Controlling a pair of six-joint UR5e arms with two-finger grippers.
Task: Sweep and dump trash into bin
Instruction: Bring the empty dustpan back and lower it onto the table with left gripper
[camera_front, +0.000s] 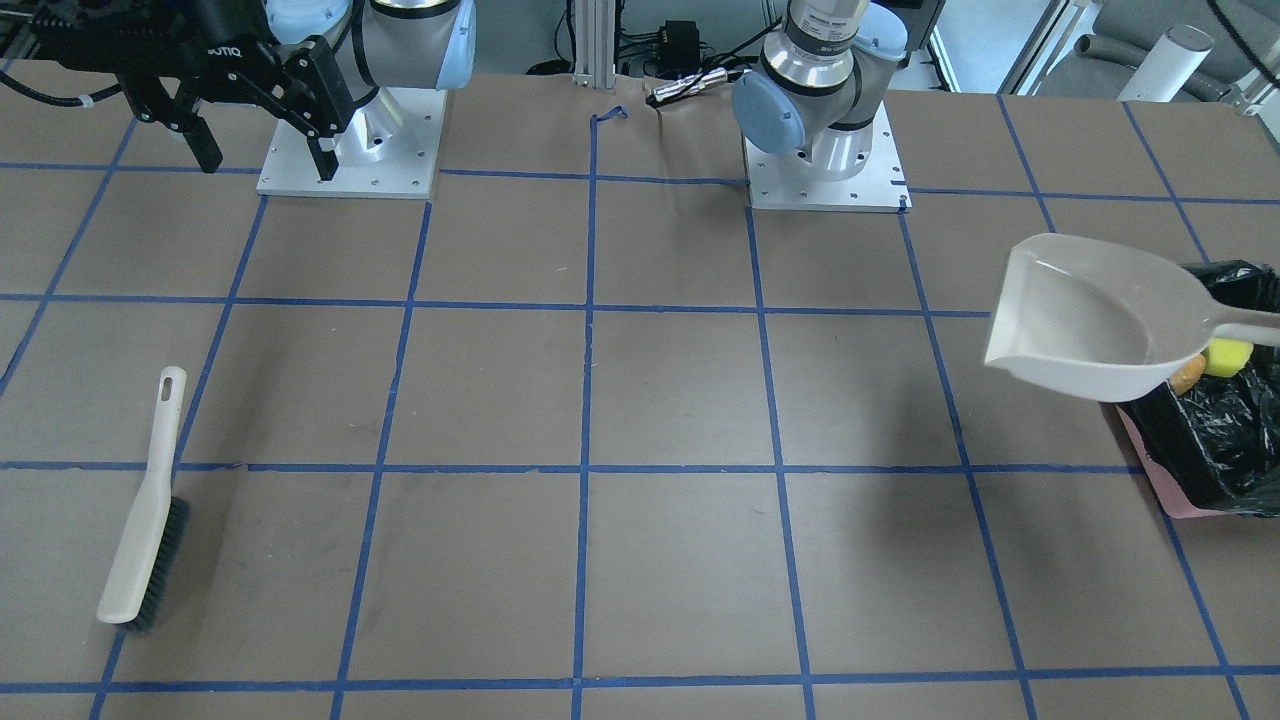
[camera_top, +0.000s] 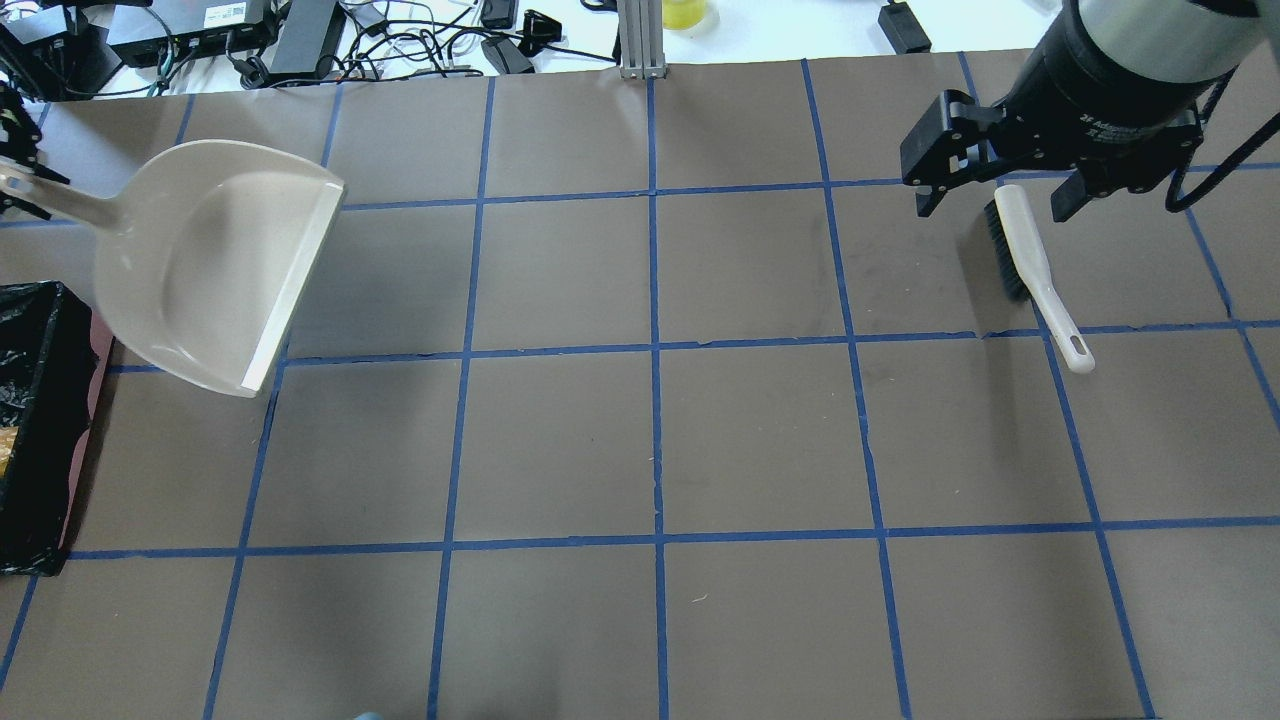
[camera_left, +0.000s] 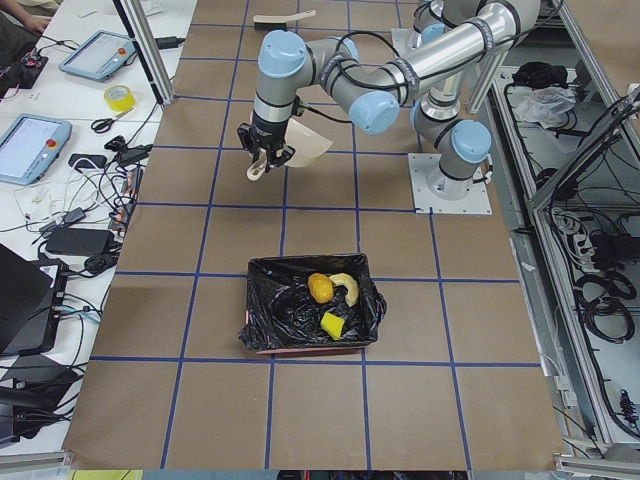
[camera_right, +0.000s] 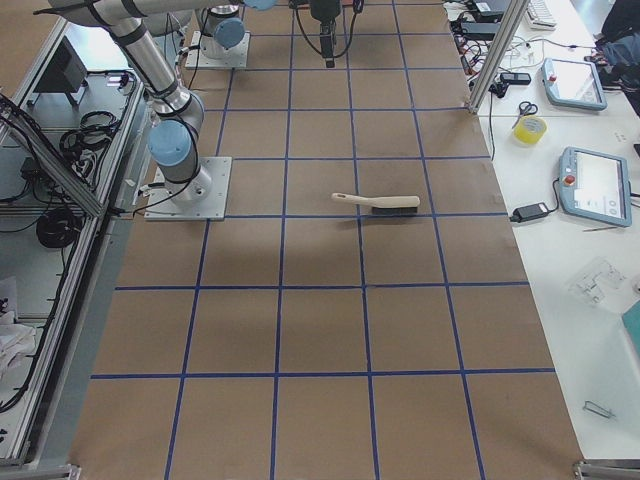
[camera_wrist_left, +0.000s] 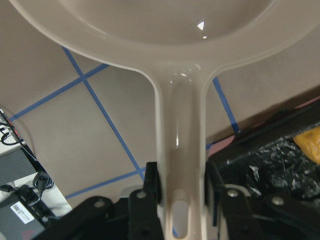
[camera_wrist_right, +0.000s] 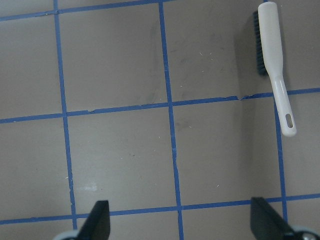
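Beige and empty, the dustpan (camera_front: 1090, 320) I am squeezing in my left claw (camera_wrist_left: 182, 176) is hanging by the bin (camera_left: 262, 300) because the trash (camera_left: 320, 289) is lying inside, and my right claw (camera_front: 268, 160) is hovering spread apart.

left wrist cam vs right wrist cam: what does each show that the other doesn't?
Left wrist only: beige plastic dustpan, handle clamped in the left gripper; corner of the pink bin lined with black plastic, a golden-brown lump inside. Right wrist only: beige-handled, dark-bristled brush lying loose; right gripper open, empty. Both: brown table with blue tape grid.
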